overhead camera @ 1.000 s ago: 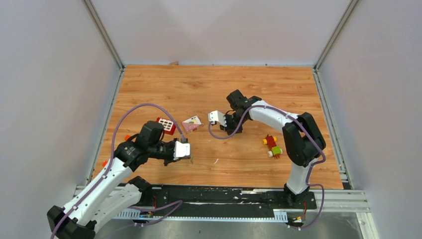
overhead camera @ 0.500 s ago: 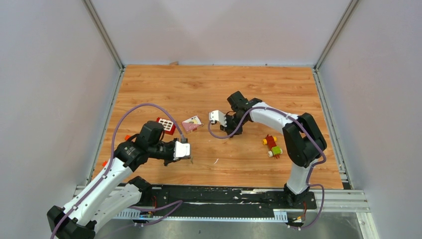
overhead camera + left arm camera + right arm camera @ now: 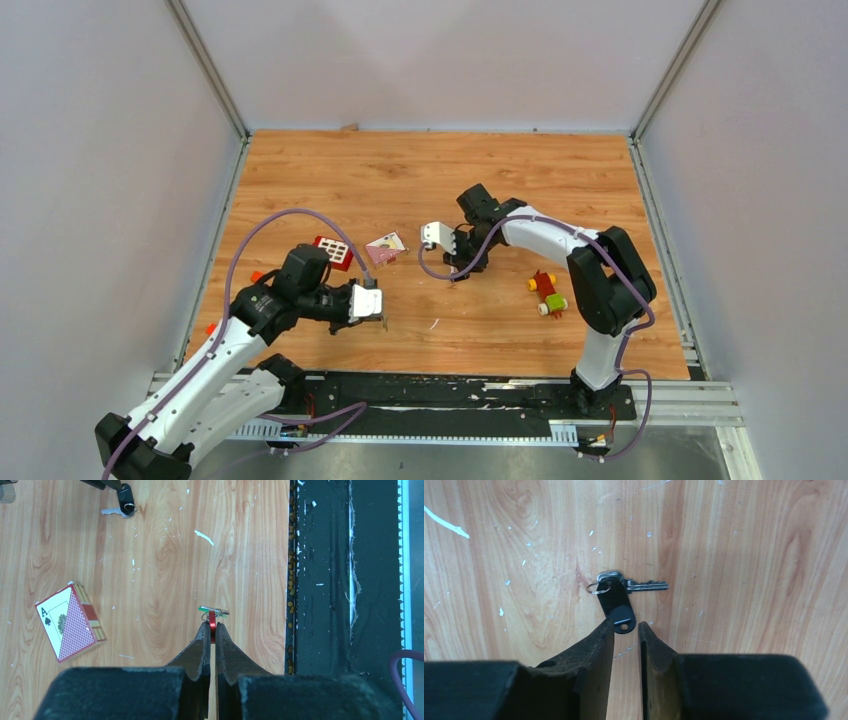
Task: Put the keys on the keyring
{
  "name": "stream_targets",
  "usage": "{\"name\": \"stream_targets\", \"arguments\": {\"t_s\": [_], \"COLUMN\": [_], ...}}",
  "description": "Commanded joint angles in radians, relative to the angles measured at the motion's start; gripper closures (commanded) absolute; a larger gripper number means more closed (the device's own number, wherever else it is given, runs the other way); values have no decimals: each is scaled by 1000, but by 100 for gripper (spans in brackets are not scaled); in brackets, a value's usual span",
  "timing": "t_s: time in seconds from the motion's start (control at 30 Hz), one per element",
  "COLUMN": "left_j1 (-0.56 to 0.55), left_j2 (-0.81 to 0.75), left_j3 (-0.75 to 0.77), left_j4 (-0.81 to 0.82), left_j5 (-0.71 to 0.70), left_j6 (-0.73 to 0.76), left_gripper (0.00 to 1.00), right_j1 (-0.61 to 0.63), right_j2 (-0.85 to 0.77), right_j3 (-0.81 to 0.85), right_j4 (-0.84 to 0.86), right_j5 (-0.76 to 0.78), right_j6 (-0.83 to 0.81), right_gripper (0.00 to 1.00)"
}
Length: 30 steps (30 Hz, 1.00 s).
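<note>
My left gripper [image 3: 210, 626] is shut on the thin red keyring [image 3: 212, 619], held edge-on above the table. The green-headed key [image 3: 214, 611] hangs across the ring just past the fingertips. In the top view this gripper [image 3: 383, 319] is at the near left. The black-headed key [image 3: 616, 611] lies flat on the wood with its metal blade [image 3: 646, 585] pointing to the far side. It also shows in the left wrist view [image 3: 125, 500]. My right gripper [image 3: 626, 626] is open with a narrow gap. Its tips are at the near end of the black head, one on each side.
A card deck [image 3: 385, 248] and a red box with white squares [image 3: 333, 251] lie between the arms. A red-yellow-green toy block cluster [image 3: 546, 292] sits to the right. The black base rail [image 3: 320, 580] runs along the near edge. Grey walls enclose the table.
My right arm has shifted very slightly toward the near side over the black key. The left arm holds still with the keyring.
</note>
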Motion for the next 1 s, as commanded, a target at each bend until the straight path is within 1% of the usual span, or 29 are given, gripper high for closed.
{"name": "stream_targets", "arguments": {"t_s": [0.0,0.1,0.23,0.43,0.63,0.83,0.97], "left_j1": [5,4,4,4,5,5,5], "left_j2": [-13,-12,-23,-54,-67,-75,-67], "left_j3": [0,0,2,-15,-11,-19,-21], "left_j4": [15,15,4,-17,-56,-53,-45], "left_j5": [21,18,11,0,-5,-14,-13], "left_j6": [11,11,15,52,70,72,72], "left_gripper": [100,100,100,100,100,100,100], "right_j1": [-5,-3,10,28,60,97,111], "right_j2": [-17,-11,5,11,51,57,47], "right_j3": [-12,-2,-2,-31,-16,-20,-24], "right_j4": [-12,-12,-3,43,60,77,77], "right_j5": [-64,-104,-123,-80,-15,52,69], "right_j6": [-46,-43,-31,-93,-164,-208,-223], "right_gripper": [71,66,64,63,62,62,62]}}
